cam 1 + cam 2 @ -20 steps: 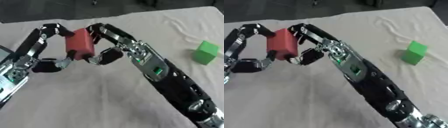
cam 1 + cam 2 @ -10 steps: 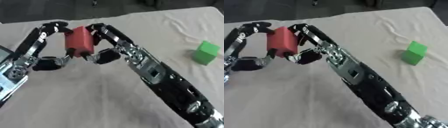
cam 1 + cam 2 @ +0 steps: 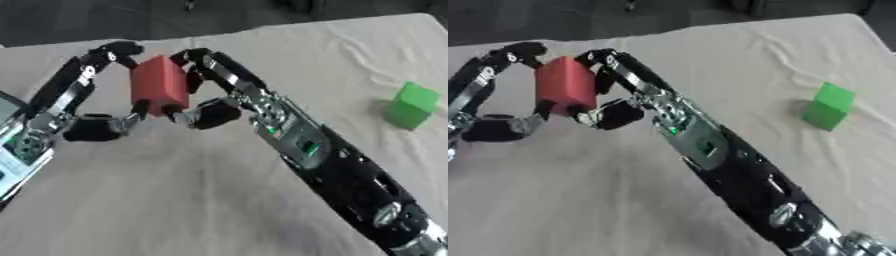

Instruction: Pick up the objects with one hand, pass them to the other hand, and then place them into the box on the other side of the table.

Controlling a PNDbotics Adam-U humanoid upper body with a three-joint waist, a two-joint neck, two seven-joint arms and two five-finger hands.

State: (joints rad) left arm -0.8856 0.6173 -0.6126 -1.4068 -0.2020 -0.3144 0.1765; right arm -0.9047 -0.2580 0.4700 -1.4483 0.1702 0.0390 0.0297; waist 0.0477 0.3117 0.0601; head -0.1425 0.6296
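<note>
Red block (image 3: 160, 85): upright oblong, held in the air above the tabletop at upper left of the view, caught between both hands.
Right hand (image 3: 213, 85): reaches in from lower right; fingers curled over the block's top and right face, thumb tucked under its lower edge. It has hold of the block.
Left hand (image 3: 83, 100): comes in from the left edge; fingers arched over the block's upper left corner, thumb near its lower left. It appears to touch the block too.
Green cube (image 3: 410, 105): resting on the tabletop at the right, well apart from the hands, untouched.
Tabletop (image 3: 175, 200): covered in a pale, creased cloth.
Progress: judged to be mid-handover; the block is lifted and shared by both hands. Release by one hand, carrying to the box and placing are left, and the green cube has yet to be handled.
Hidden or unclear: no box shows in either view; which hand bears the block's weight cannot be told; a pale object at the left edge is cut off.
</note>
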